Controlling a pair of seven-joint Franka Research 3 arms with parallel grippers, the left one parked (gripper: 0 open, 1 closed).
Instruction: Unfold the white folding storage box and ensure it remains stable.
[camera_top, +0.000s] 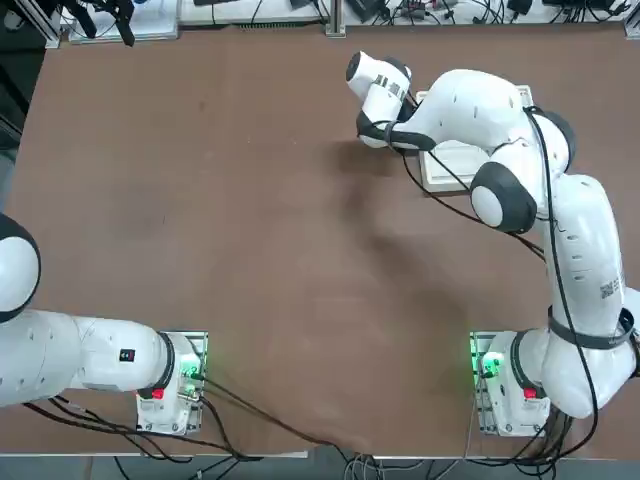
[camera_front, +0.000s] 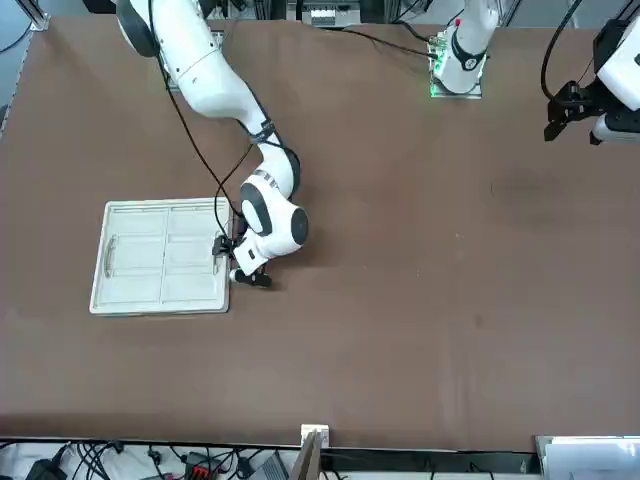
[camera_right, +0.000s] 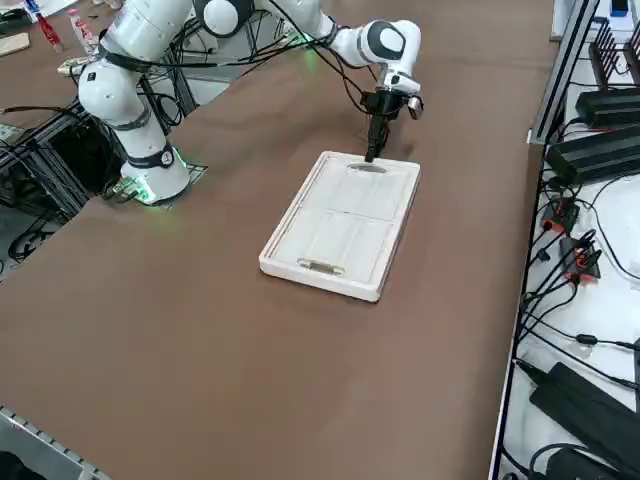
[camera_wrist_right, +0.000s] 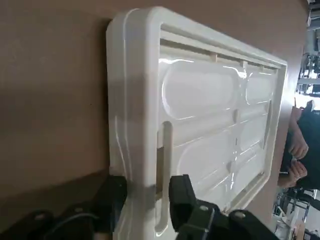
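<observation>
wrist view: right gripper (camera_wrist_right: 142, 200) fingers straddle the short rim of the white folding storage box (camera_right: 343, 223), narrow gap, pinching by the handle slot. box lies collapsed, flat on the table (camera_right: 200, 300), right far part. risk: thin rim slips out on lift, walls flop back.

A robotics lab; brown worktable (camera_right: 200, 330) edged by cables (camera_right: 560, 290), power supplies (camera_right: 600, 140) and aluminium framing (camera_right: 50, 150).
</observation>
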